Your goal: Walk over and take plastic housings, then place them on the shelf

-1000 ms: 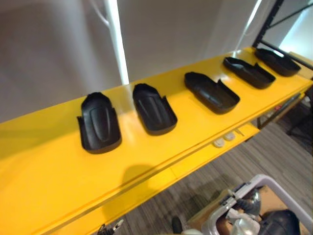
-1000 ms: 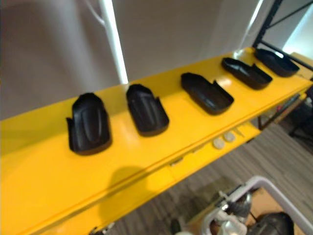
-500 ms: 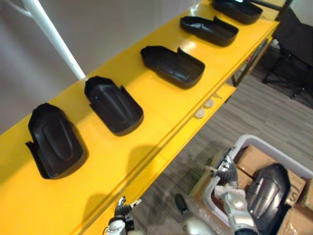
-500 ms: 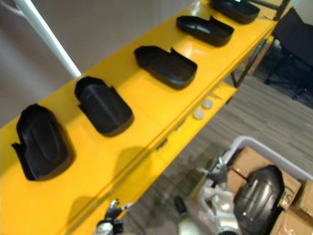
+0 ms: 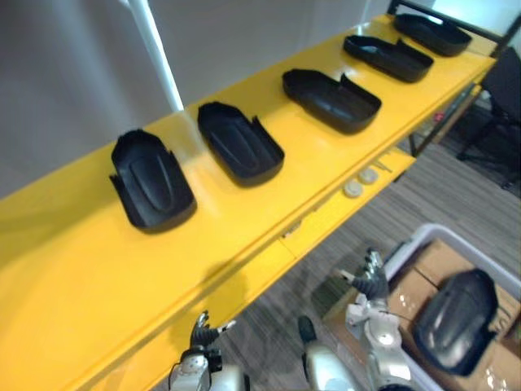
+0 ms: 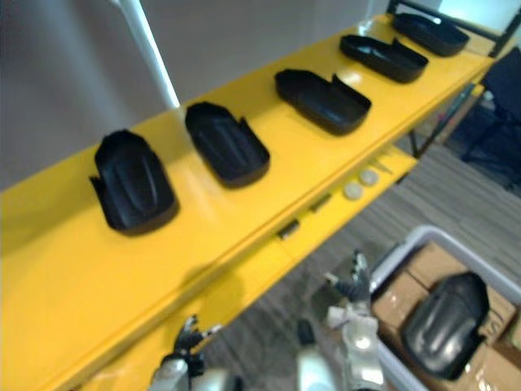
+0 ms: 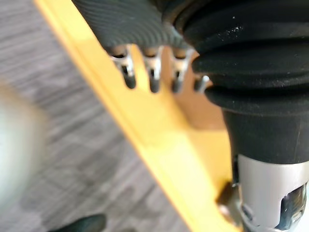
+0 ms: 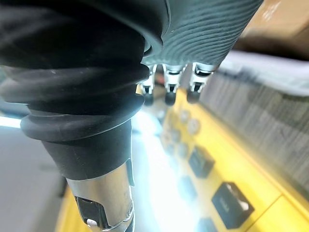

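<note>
I'm judging the black housing (image 5: pixel 456 319), lying in the bin (image 5: pixel 423 236) just in front of the yellow shelf (image 5: pixel 98 277), as light, stiff and slick, best taken by its rim, while my left hand (image 5: pixel 200 334) and right hand (image 5: pixel 373 285) are hanging open and empty.

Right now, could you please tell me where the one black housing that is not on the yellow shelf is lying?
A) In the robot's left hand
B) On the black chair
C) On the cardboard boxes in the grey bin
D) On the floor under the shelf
C: the housing rests on top of the cardboard boxes inside the grey bin, below the shelf's front edge.
</note>
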